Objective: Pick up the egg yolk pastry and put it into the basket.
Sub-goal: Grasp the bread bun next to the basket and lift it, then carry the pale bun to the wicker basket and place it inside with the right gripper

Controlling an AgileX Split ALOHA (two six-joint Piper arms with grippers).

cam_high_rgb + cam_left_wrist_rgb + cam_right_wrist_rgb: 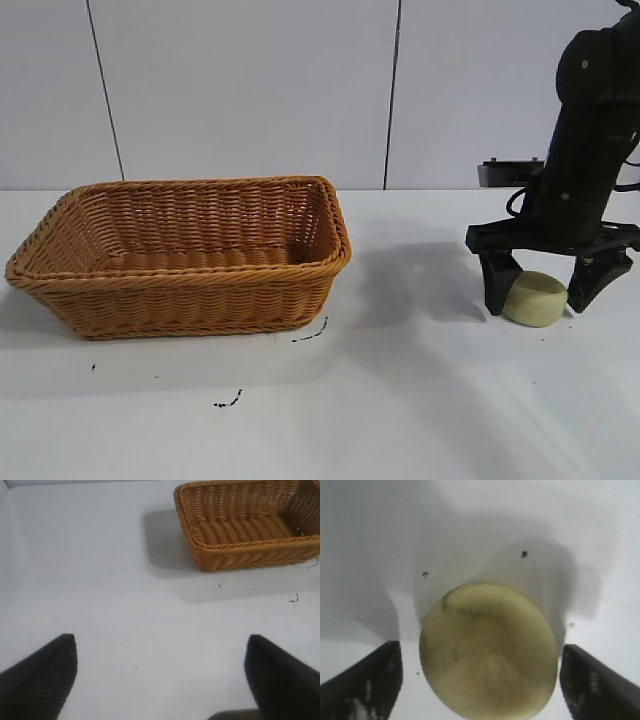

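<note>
- Right gripper (pixel 540 292): we see its jaws spread, straddling the egg yolk pastry (pixel 536 298) on the table (pixel 400 400), neither finger clearly touching.
- Risk, we judge: uneven closure could roll or crush the pastry.
- Basket (pixel 180 300): well apart.
- Left gripper (pixel 160 675): spread, idle.

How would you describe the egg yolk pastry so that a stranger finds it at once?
On the white table, look right of the large orange-brown woven wicker basket, under the black right gripper. Between its open fingers sits the small, round, pale yellow-green egg yolk pastry, a matte puck, the only small item there.
</note>
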